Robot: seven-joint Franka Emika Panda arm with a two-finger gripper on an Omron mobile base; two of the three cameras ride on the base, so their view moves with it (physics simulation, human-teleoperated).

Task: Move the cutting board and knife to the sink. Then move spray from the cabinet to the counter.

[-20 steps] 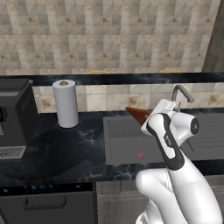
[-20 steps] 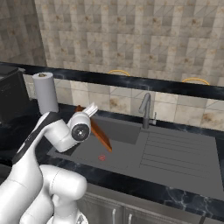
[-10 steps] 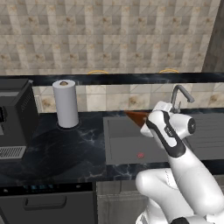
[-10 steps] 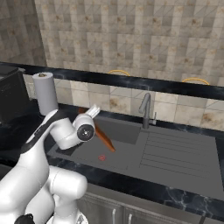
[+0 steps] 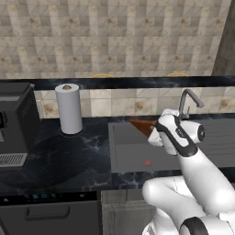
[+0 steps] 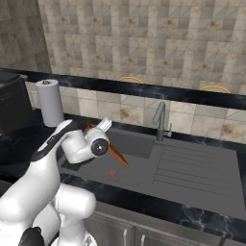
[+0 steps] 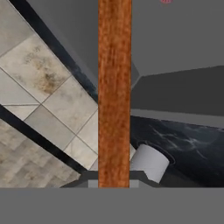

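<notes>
Jaws clamp cutting board (image 7: 114, 92) — paper towel roll (image 5: 69, 108) beside.

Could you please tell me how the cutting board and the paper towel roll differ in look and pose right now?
The cutting board is flat, reddish-brown wood; the paper towel roll is a white cylinder. The board is off the surface, clamped edge-on in the shut pincer and tilted over the sink; the roll stands upright on the counter, left of the sink. Both sit in front of the tiled backsplash.
</notes>
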